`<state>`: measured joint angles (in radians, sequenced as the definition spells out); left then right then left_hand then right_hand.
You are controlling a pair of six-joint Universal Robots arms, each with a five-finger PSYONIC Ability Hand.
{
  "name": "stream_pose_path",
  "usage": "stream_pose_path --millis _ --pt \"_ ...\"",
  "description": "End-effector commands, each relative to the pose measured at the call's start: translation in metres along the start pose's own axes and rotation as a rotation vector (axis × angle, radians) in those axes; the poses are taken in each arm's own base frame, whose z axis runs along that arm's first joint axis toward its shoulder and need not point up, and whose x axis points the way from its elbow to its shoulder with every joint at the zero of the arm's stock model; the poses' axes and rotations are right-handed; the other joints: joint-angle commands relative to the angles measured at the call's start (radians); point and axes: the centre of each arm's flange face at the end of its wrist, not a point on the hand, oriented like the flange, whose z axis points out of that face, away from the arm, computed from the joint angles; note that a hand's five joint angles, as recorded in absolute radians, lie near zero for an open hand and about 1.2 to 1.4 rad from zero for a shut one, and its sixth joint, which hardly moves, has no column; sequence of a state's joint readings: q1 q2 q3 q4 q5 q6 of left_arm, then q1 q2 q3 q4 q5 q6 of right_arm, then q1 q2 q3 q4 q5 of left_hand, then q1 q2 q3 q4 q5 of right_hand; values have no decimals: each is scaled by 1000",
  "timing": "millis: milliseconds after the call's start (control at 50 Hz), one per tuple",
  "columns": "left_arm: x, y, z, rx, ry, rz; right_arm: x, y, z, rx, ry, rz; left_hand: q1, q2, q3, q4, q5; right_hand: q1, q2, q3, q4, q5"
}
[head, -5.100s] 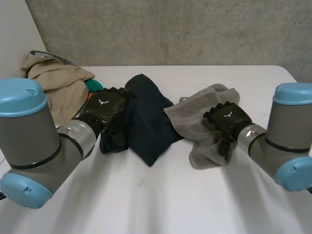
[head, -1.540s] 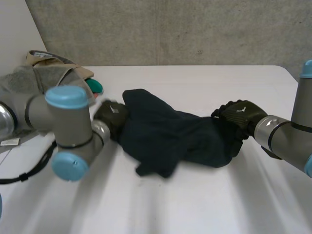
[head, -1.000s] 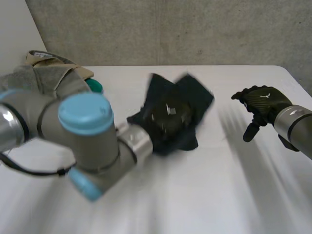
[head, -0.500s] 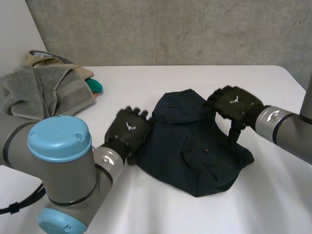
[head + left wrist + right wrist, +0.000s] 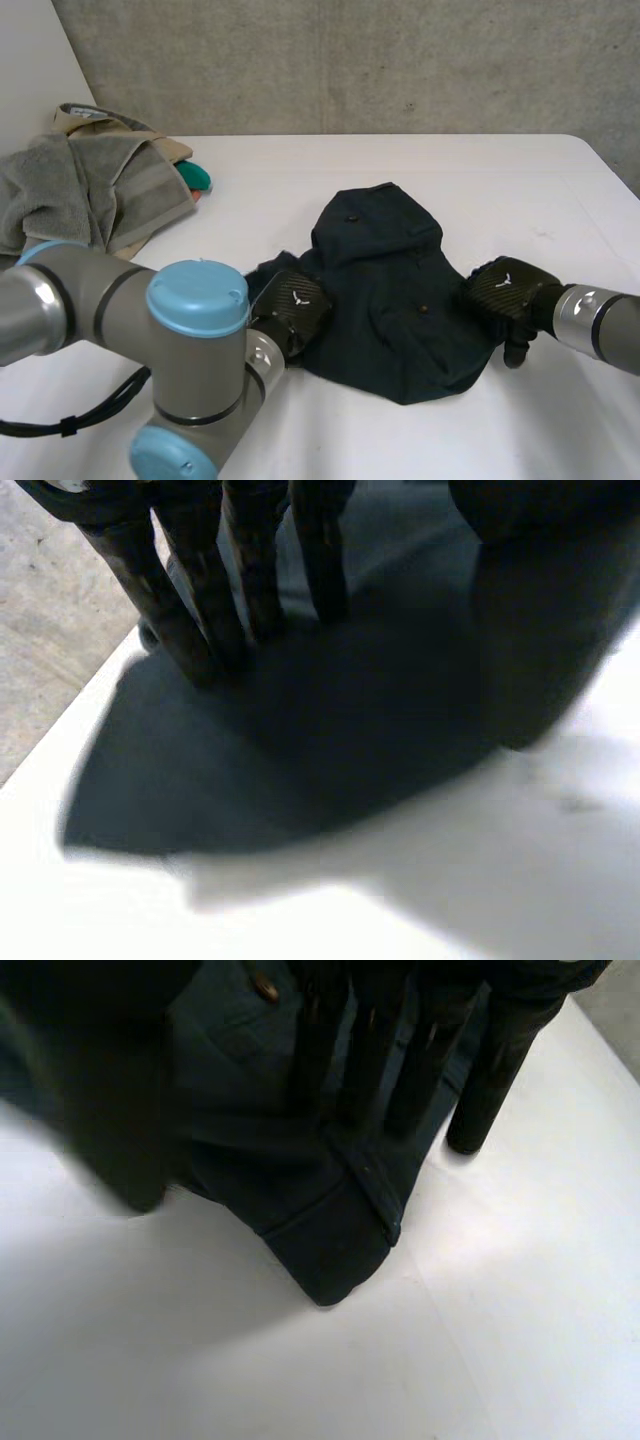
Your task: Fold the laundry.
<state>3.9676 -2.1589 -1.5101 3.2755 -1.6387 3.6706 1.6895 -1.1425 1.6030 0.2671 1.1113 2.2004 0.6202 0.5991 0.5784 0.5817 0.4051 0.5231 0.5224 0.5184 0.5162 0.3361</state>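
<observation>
— Both hands had slid nearer along the garment [image 5: 390, 290]: left hand [image 5: 292, 312] at its left edge, right hand [image 5: 505, 290] at its right, fingers [image 5: 250, 580] closing on it.
— Taking hold of the garment, I judged; next, lift it off the table.

1. I see a dark blue piece of clothing [image 5: 390, 290] lying in a crumpled heap near the middle of the white table [image 5: 400, 440].
2. It has small buttons [image 5: 350, 216] on it.
3. One stitched corner sticks out flat on the table.
4. A grey towel [image 5: 70, 190] lies bunched at the far left side, on top of a tan cloth [image 5: 150, 145].
5. A bit of green cloth [image 5: 195, 178] peeks out just beside the towel.
</observation>
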Motion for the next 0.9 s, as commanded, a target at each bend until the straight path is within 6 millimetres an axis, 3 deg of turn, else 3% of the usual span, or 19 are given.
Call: stream_pose_path --millis 20,80,140,260,320,400,460,560,640,720,800,860,900 --pt "-13 -13 10 27 -119 6 6 9 21 77 100 103 776 797 818 814 816 873 873 877 880 885" --pt "-28 -34 5 97 -191 -36 15 5 20 109 151 170 776 797 818 815 817 873 874 878 880 886" --pt "-41 -57 -4 181 -227 -76 30 -19 2 184 225 189 776 797 818 815 817 873 874 878 880 886" --pt "-91 -144 -60 510 -329 -191 80 -106 -77 493 451 155 776 797 818 815 817 873 874 878 880 886" --pt "-115 -178 -89 640 -377 -247 104 -134 -105 618 523 205 776 797 818 815 817 873 874 878 880 886" --pt "-141 -209 -120 751 -422 -316 132 -164 -134 761 585 271 776 797 818 815 817 873 874 878 880 886" --pt "-158 -222 -136 798 -435 -370 146 -182 -145 835 618 286 776 797 818 815 817 873 874 878 880 886" --pt "-175 -230 -144 823 -438 -414 154 -203 -146 893 642 283 776 797 818 815 817 873 874 878 880 886" --pt "-184 -225 -126 791 -452 -423 147 -213 -121 894 602 302 776 797 818 815 817 873 874 878 880 886" --pt "-189 -201 -83 688 -461 -425 139 -212 -85 850 564 327 776 797 818 815 817 873 874 878 880 886" --pt "-194 -148 -14 507 -463 -432 120 -200 -32 740 523 303 776 797 818 815 817 873 874 878 880 886" --pt "-189 -118 21 428 -439 -424 112 -193 -6 691 524 274 776 797 818 815 817 873 874 878 880 886" --pt "-187 -92 52 382 -426 -427 106 -184 22 649 556 250 776 797 818 815 817 873 874 878 880 886"
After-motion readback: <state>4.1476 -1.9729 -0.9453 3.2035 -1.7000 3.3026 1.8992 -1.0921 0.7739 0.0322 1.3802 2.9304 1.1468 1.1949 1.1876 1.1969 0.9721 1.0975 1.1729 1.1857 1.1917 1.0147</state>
